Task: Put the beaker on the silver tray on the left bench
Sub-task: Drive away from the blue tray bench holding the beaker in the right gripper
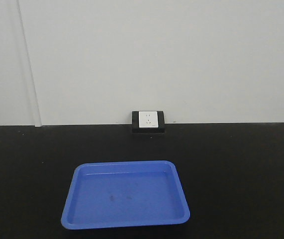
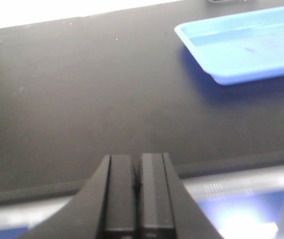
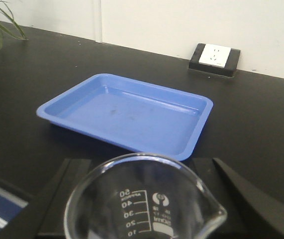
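The right pincer (image 3: 142, 189) grips the empty beaker (image 3: 139, 209) upright; the left pincer (image 2: 138, 172) is closed, empty. Carry it level past the blue tray (image 3: 132, 114); silver tray out of view.

The only readable marks are printed in white on the glass wall of the beaker (image 3: 142, 199). A graduation scale (image 3: 127, 211) reads 50, 40, 30, 20, 10 from the top down. Just right of the scale is a round logo (image 3: 159, 198); the small print beneath it is too blurred to read.
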Robot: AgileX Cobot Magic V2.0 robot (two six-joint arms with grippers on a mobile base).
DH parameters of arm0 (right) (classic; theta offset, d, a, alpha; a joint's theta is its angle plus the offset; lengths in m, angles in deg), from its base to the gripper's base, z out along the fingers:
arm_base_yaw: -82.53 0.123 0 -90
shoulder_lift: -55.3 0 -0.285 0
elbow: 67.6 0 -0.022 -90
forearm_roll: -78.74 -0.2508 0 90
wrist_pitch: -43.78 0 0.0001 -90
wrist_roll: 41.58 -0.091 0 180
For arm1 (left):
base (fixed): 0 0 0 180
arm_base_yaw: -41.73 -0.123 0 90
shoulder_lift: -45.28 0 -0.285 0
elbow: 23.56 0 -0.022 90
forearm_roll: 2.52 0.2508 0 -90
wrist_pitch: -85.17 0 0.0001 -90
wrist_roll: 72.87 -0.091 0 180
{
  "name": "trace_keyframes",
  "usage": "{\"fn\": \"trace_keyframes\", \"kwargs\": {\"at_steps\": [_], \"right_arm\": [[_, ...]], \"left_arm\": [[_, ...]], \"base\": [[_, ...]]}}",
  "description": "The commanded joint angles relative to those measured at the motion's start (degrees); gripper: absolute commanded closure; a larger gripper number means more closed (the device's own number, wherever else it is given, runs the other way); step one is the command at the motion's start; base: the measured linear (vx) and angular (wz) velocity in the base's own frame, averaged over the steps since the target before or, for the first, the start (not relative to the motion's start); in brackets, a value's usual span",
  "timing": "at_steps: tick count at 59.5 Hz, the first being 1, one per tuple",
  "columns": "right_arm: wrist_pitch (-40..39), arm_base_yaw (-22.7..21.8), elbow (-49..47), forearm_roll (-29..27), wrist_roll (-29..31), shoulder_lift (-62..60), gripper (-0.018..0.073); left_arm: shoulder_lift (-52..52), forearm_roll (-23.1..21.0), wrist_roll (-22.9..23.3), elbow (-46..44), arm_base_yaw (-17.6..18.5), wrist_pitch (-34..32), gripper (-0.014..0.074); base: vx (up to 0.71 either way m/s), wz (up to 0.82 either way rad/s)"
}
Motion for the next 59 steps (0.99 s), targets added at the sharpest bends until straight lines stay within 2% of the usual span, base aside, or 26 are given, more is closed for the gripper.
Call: {"fn": "trace_keyframes", "kwargs": {"at_steps": [1, 59], "right_arm": [[-4.3, -0.1, -1.8, -0.1, 0.0, -0.1, 0.0571], [-4.1, -0.1, -1.8, -0.1, 0.0, -0.1, 0.0571]], "left_arm": [[-0.4, -0.1, 0.1, 1.1, 0.4, -4.3, 0.0595], [-0.4, -0.1, 0.1, 1.1, 0.4, -4.3, 0.0595]], "base": [[-0.25, 0.0], [-0.3, 0.22]]}}
